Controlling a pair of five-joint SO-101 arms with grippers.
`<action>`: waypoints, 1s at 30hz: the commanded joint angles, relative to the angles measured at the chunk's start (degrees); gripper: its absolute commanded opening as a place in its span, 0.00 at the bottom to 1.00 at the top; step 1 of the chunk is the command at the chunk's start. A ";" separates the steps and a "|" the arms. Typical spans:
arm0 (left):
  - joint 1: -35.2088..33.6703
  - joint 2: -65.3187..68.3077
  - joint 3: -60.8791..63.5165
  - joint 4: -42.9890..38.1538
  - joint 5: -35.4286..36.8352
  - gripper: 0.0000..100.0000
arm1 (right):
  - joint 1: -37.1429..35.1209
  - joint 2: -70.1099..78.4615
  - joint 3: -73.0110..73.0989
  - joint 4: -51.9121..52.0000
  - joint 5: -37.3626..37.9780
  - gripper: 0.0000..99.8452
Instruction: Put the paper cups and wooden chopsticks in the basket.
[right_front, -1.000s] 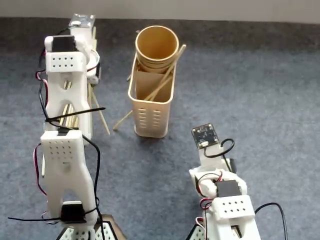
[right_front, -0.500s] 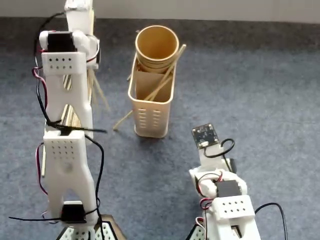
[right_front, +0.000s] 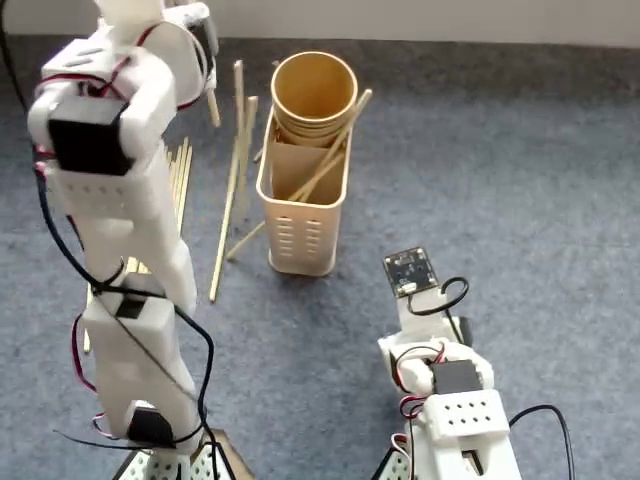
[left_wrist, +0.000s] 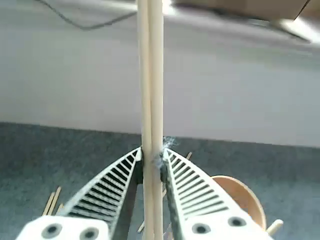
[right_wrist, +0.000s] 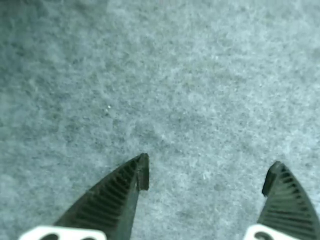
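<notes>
Losing the pair of chopsticks (left_wrist: 151, 75) looks the largest risk. The left gripper (left_wrist: 151, 159) pinches them at its narrow fingertips, with a long reach of stick running out beyond the tips, so a quick swing could lever them loose or twist them in the pinch. Next is the basket (right_front: 300, 235), lower than that gripper and to its right. It is tall and narrow and looks light, so a stick striking its rim off-line might tip it. The paper cup (right_front: 313, 90) fills its far end and a leaning chopstick (right_front: 345, 130) crosses the near end, so the free opening is small and the pair could jam or bounce out. On the gripper's side, two long sticks (right_front: 226, 190) run just beside the basket's wall; I cannot tell whether they lie flat. More loose chopsticks (right_front: 181, 172) lie on the carpet (right_front: 500, 180) beneath the arm. The right gripper (right_wrist: 207, 175) hangs spread over bare carpet, holding nothing.
</notes>
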 joint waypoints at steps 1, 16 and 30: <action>5.49 -4.70 -1.98 -4.57 0.79 0.00 | -0.40 -0.75 -0.40 -0.92 0.62 0.36; 15.16 -5.67 10.33 1.49 0.97 0.01 | -0.40 -0.75 -0.40 -0.92 0.62 0.36; 15.52 -5.32 10.68 7.21 0.62 0.01 | -0.40 -0.75 -0.40 -0.92 0.62 0.36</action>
